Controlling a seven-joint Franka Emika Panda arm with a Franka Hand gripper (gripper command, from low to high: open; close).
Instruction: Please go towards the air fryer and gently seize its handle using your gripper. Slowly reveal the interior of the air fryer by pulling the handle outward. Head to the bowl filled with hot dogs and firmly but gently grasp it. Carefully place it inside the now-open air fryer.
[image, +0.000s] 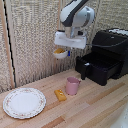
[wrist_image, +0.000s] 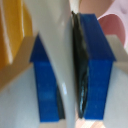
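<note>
The black air fryer (image: 111, 50) stands at the exterior view's right with its drawer (image: 97, 69) pulled out; the handle (image: 80, 70) sticks out of the drawer front. My gripper (image: 63, 48) is shut on the rim of the small white bowl (image: 61, 54) and holds it in the air, above the table and to the left of the drawer. Yellow-orange hot dogs (image: 59, 51) lie in the bowl. In the wrist view the blue finger pads (wrist_image: 97, 65) pinch the white bowl rim (wrist_image: 68, 60), with the hot dogs (wrist_image: 9, 35) beside them.
A pink cup (image: 73, 86) stands on the wooden table (image: 95, 107) just in front of the drawer, below the bowl; it also shows in the wrist view (wrist_image: 117, 20). An orange-yellow block (image: 60, 94) lies next to it. A large patterned plate (image: 24, 102) sits at the left.
</note>
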